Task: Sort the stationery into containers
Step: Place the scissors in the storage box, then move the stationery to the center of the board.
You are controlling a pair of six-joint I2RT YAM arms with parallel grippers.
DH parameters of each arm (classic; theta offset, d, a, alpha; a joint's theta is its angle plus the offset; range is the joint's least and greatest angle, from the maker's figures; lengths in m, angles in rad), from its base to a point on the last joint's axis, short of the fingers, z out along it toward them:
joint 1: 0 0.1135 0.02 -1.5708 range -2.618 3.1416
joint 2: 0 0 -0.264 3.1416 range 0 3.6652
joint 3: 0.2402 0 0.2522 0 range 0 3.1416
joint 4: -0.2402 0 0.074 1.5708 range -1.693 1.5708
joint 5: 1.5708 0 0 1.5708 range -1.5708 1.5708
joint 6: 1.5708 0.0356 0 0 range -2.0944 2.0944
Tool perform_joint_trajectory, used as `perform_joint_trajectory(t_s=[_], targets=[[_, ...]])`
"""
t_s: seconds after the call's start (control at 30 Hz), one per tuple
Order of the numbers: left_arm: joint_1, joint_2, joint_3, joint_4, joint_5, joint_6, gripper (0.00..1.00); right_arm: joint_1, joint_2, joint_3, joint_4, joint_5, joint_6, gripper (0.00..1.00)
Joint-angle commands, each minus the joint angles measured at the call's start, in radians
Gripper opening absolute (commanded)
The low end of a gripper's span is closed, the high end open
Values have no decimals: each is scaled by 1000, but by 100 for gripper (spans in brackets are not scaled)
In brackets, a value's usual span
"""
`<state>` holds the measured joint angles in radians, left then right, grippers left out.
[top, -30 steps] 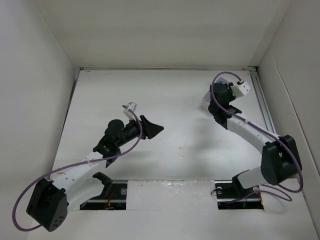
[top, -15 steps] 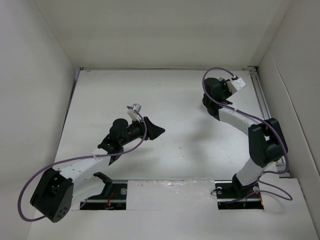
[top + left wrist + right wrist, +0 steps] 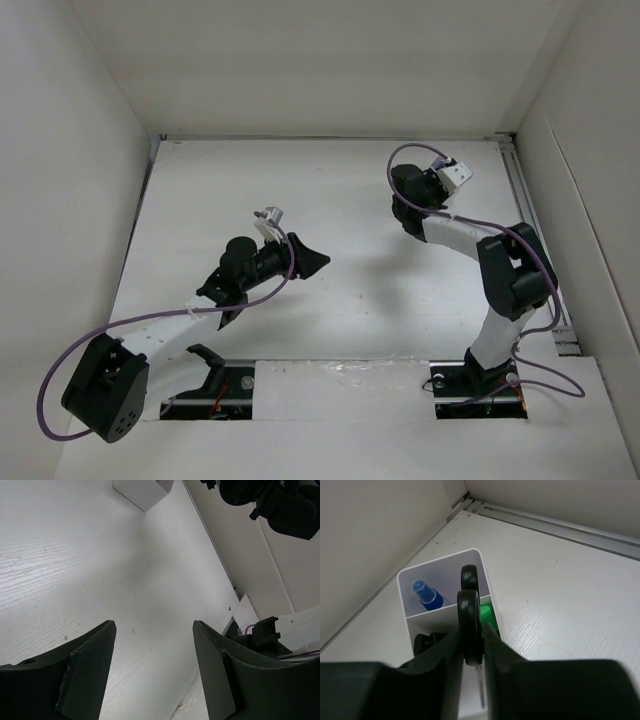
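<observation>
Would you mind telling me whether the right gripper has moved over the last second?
Yes. In the top view the right gripper, holding the scissors, has swung left, away from the metal rail along the table's right edge.

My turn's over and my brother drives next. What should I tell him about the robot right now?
Right fingers: shut on the black-handled scissors, held over the white divided plastic bin.
Left fingers: open, holding nothing, above the white table, away from the bin.
Done: a blue-capped pen and a green highlighter stand in the bin, and a dark item I can't identify.
Left to do: let the scissors go into the bin.
</observation>
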<state>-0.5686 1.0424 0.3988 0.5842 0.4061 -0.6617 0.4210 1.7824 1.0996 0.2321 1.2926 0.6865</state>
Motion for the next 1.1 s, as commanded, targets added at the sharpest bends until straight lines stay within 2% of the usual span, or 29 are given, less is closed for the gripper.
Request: perform_joint_trajectory(t_s=[0.0, 0.03, 0.07, 0.1, 0.23, 0.37, 0.47, 0.5, 0.53, 0.57, 0.63, 0.67, 0.77, 0.9, 1.07], targets=[[-2, -12, -3, 39, -24, 8, 59, 10, -18, 48, -3, 48, 21, 32], [-2, -12, -3, 39, -24, 8, 59, 10, -41, 48, -4, 33, 21, 39], [-2, -21, 6, 13, -24, 8, 59, 10, -52, 39, -28, 5, 31, 52], [-2, -21, 6, 12, -24, 8, 59, 10, -66, 39, -28, -7, 47, 56], [-2, -51, 6, -7, -70, -21, 59, 10, -147, 5, -59, -50, 70, 64], [-2, -74, 26, -102, -160, -33, 58, 22, -257, 5, -137, -113, 106, 64], [-2, -102, 47, -176, -259, -45, 54, 62, -334, -16, -186, -182, 128, 47], [-2, -102, 64, -199, -289, -67, 52, 62, -389, -35, -195, -223, 128, 27], [-2, -113, 75, -257, -359, -78, 51, 74, -417, -35, -204, -278, 139, 18], [-2, -113, 87, -289, -400, -88, 48, 75, -443, -50, -218, -406, 139, 10], [-2, -122, 116, -398, -511, -139, 46, 84, -512, -84, -231, -537, 151, 0], [-2, -122, 127, -432, -615, -198, 46, 84, -532, -98, -231, -631, 151, 0], [-2, -122, 182, -544, -749, -275, 46, 94, -586, -132, -231, -735, 151, 0], [38, -82, 219, -596, -784, -363, 56, 104, -620, -152, -241, -916, 174, 0], [99, 2, 235, -652, -800, -430, 52, 136, -620, -176, -241, -940, 185, 0]])
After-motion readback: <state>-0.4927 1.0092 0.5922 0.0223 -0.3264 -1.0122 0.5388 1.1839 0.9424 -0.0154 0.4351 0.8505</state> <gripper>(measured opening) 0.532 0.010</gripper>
